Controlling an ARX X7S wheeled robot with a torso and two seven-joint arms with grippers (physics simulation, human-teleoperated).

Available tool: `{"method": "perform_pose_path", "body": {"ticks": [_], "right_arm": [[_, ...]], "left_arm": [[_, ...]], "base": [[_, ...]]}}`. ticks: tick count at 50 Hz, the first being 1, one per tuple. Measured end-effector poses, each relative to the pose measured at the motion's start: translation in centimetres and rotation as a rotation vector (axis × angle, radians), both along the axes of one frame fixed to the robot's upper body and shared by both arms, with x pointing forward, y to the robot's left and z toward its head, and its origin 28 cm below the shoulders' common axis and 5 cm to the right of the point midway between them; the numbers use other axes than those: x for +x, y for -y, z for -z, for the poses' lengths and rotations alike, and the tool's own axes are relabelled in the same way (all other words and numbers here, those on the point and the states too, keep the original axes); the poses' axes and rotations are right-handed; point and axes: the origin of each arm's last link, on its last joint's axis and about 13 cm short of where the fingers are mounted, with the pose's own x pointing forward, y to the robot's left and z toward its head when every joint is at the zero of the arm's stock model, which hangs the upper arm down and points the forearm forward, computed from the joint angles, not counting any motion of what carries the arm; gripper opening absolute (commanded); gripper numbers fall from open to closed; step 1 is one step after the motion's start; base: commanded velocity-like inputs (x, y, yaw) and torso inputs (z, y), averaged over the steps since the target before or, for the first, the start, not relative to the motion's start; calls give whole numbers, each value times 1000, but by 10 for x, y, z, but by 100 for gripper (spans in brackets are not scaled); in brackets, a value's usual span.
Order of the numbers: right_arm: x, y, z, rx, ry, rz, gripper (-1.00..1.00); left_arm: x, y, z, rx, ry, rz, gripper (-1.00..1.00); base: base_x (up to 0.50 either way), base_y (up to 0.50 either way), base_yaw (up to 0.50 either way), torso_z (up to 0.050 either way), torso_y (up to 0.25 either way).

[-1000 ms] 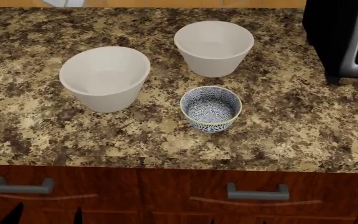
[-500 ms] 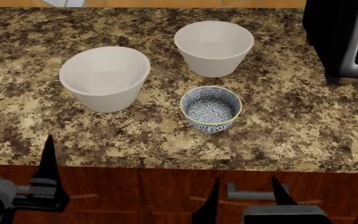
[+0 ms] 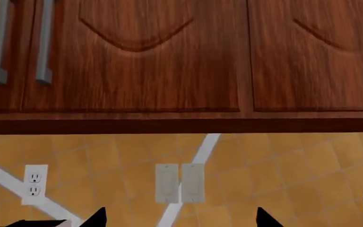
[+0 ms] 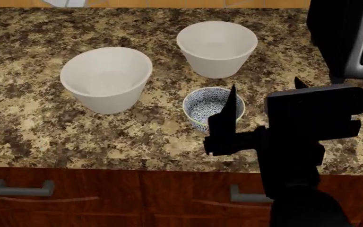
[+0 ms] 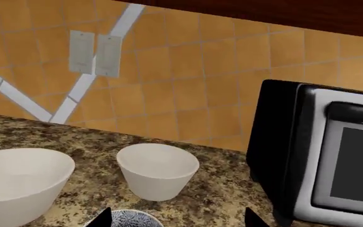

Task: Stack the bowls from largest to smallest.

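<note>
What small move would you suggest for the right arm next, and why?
Probably move the right claw forward toward the far white bowl: it stands open just above the patterned bowl's near-right side, and nothing is stacked yet, with both white bowls apart on the counter.

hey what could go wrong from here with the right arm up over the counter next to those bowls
The right gripper hangs open right beside the patterned bowl; one finger overlaps its rim in the head view, so a careless descent might tip it. The far white bowl stands near the black appliance, leaving that arm little room. Stacking in the wrong order is also possible: the near white bowl looks larger.
</note>
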Motion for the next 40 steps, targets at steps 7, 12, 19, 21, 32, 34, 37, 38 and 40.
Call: {"method": "perform_pose_path", "body": {"ticks": [7,12,19,21,32,34,37,38,40], "right_arm": [[11,3,-22,-2,13,-9,100],[15,3,-32,4,19,-18,100],[17,3,-40,3,18,-29,100],[17,3,-41,2,17,-32,100],[18,2,-42,-8,9,-42,100],[18,2,-42,-8,8,-42,100],[18,2,-41,-7,6,-43,100],[18,3,-41,-7,6,-42,100],[18,3,-41,-6,5,-42,100]], "left_arm": [[2,-5,-38,5,43,-4,100],[1,-8,-52,9,56,-7,100],[0,-10,-62,9,63,-7,100],[0,-10,-63,8,63,-6,100],[1,-10,-67,11,62,-4,100],[1,-10,-67,12,62,-5,100],[1,-9,-67,14,59,-7,100],[1,-9,-67,13,58,-7,100],[1,-9,-67,12,57,-8,100]], "base": [[0,0,0,0,0],[0,0,0,0,0],[330,0,0,0,0],[406,0,0,0,0],[408,17,0,0,0],[408,35,0,0,0],[411,9,0,0,0],[410,8,0,0,0],[410,10,0,0,0]]}}
